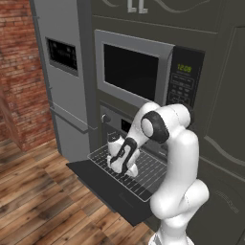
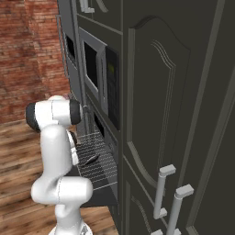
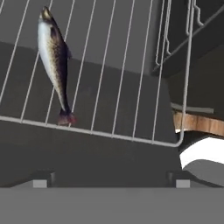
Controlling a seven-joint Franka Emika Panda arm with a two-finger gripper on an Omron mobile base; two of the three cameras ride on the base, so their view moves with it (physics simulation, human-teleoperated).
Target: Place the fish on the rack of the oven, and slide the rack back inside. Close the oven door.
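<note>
Fish [image 3: 54, 61] lies loose along wires of rack [image 3: 131, 87], rack pulled out over lowered oven door [image 1: 103, 184]; gripper [image 3: 109, 181] spread wide, empty, just above – rack ready for push-in

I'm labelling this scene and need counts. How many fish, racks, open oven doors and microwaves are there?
Fish: 1, lying on the rack
Rack: 1, pulled out
Oven door: 1, open
Microwave: 1, shut
Total: 4
</note>
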